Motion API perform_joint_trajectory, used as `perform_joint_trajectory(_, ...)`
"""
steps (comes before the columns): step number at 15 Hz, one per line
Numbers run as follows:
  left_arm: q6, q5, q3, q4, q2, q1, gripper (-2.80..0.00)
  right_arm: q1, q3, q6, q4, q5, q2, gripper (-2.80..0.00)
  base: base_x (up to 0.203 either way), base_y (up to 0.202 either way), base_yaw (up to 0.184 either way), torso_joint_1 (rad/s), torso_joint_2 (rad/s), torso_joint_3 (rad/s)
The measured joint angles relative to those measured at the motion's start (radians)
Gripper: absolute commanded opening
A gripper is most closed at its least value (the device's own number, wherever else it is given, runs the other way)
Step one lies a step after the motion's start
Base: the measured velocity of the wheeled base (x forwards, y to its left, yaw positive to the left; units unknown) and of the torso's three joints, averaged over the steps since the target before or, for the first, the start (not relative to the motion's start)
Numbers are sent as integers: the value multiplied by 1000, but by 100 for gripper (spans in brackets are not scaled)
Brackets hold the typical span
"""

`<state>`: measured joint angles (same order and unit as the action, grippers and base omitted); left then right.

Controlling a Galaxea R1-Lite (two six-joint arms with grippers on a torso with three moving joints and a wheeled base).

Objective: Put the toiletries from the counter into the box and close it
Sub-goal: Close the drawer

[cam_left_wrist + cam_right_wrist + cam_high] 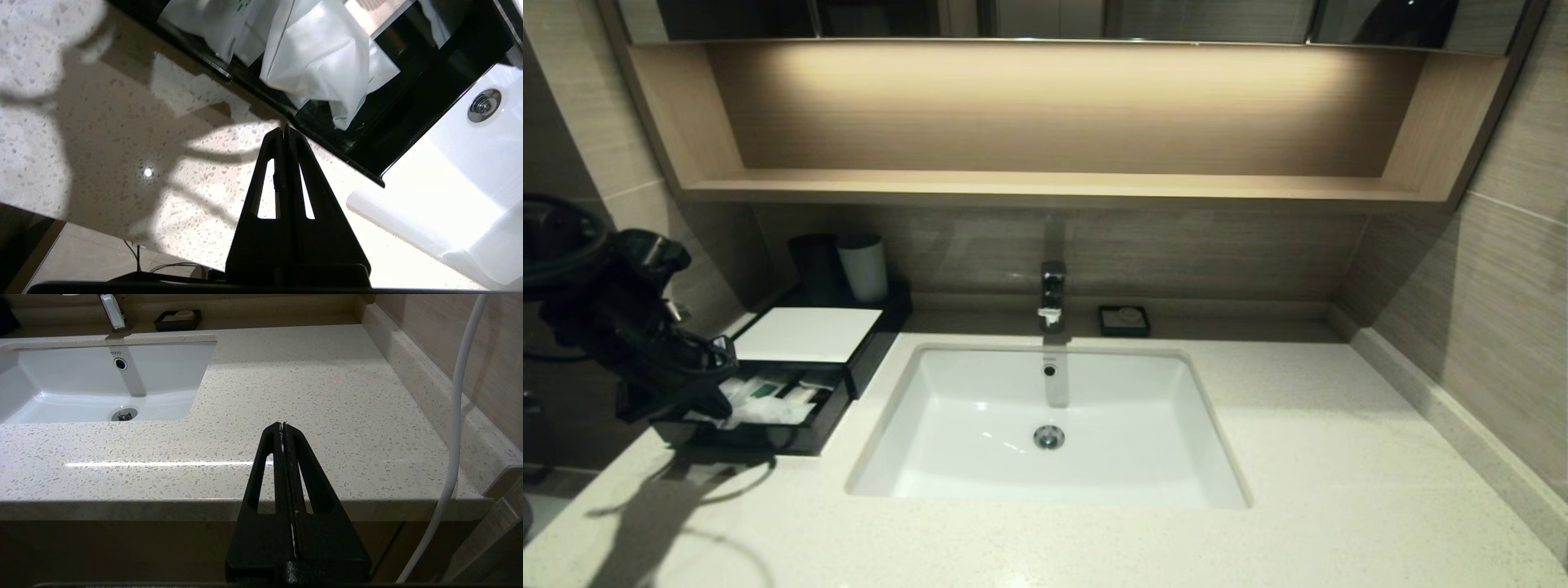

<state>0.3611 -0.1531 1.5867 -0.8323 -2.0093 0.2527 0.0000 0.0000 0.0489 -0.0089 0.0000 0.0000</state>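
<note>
On the speckled counter (pixel 1258 457), left of the basin (pixel 980 425), the black box (pixel 800 335) has its drawer (pixel 805 425) pulled out, sachets (pixel 768 400) inside. My left gripper (pixel 284 130), jaws pressed together and empty, hangs at the drawer's front edge; my right gripper (pixel 282 424), closed too, sits parked off the counter's near edge.

Head view: high, facing forward and down over the whole surface (pixel 1307 457) and basin (pixel 1045 425). Left wrist view: close above the box (pixel 367 159) edge. Right wrist view: low, from the surface's front edge, facing the wall. All share the basin.
</note>
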Motion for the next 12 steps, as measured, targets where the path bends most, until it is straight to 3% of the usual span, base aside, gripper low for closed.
perform_joint_trajectory(12,-11,8,-146,68,-5,10,-280,0,0,0,0,0,0,-280,0,0,0,0,0,0)
